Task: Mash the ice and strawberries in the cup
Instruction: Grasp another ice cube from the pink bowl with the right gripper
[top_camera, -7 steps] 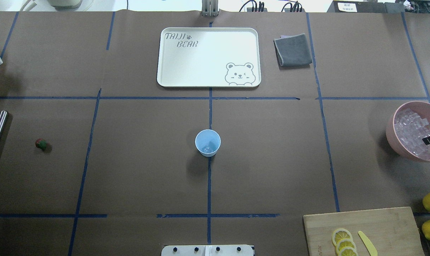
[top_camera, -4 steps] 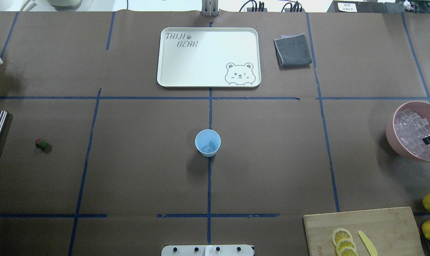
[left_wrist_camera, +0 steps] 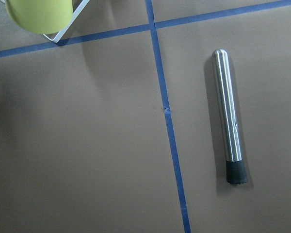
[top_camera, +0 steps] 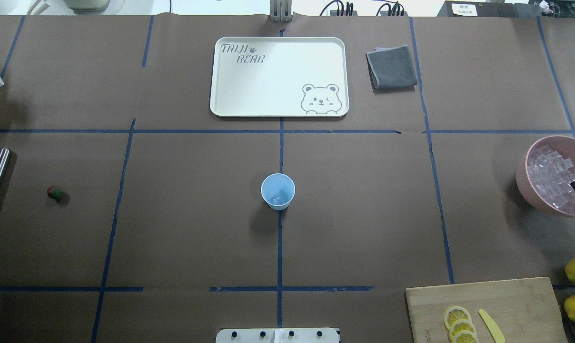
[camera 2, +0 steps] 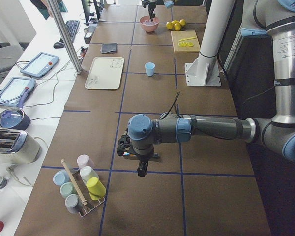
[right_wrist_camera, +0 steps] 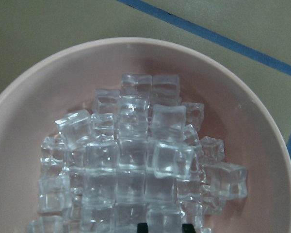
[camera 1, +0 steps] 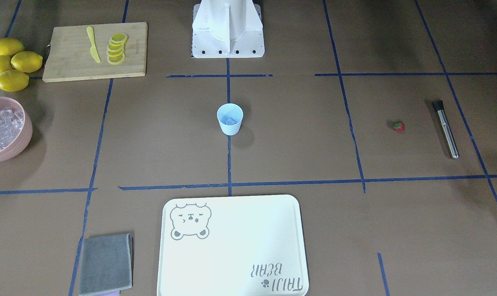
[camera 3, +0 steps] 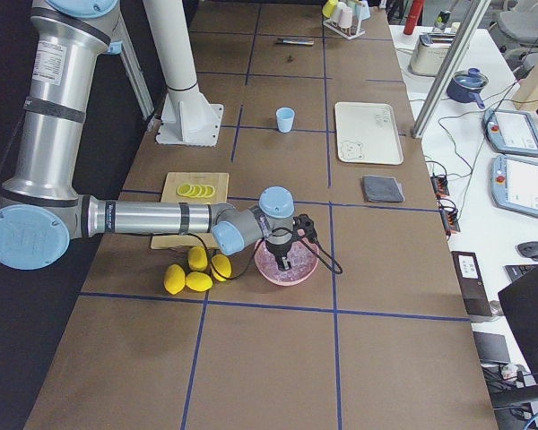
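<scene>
Two risks w/ right tool (right_wrist_camera: 165,227), jaws apart over ice (right_wrist_camera: 169,158) in pink bowl (right_wrist_camera: 63,58): slick cube squirts out, or drops short of cup (top_camera: 278,190). Left tool (camera 2: 140,169): open/closed, can't tell.

Silver arms (camera 2: 285,73), light-blue joint caps (camera 2: 139,127), white pedestal (camera 1: 228,28).

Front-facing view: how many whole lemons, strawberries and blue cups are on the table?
Whole lemons: 4
Strawberries: 1
Blue cups: 1
Total: 6
</scene>
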Motion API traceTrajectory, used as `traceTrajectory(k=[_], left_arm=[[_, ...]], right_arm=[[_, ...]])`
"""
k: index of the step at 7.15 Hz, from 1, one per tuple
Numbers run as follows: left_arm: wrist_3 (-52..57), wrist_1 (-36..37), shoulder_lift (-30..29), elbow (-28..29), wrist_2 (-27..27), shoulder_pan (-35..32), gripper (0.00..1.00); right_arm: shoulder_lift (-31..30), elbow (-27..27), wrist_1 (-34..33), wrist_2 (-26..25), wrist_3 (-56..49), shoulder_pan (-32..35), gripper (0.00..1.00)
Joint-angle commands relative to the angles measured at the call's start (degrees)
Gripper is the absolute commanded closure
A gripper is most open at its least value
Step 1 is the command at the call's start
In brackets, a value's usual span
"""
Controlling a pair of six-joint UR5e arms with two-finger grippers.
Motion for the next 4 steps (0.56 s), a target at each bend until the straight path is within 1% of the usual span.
traceTrajectory(k=[1, 2, 3, 4], left_arm=[[0.00, 0.00, 0.00, 0.00, 0.00, 0.00, 0.00], [0.00, 0.00, 0.00, 0.00, 0.00, 0.00, 0.00], [0.00, -0.09, 0.00, 0.00, 0.00, 0.00, 0.00], [0.00, -0.09, -0.09, 0.00, 0.00, 0.00, 0.00]], right_arm=[[0.19, 1.85, -0.52, 0.68, -0.03, 0.28, 0.99], [0.37, 5.26, -4.53, 2.60, -0.03, 2.46, 0.99], [1.85, 11.47, -12.57, 3.05, 0.14, 2.91, 0.99], [6.74, 15.80, -21.01, 2.88, 1.54, 2.92, 0.97]])
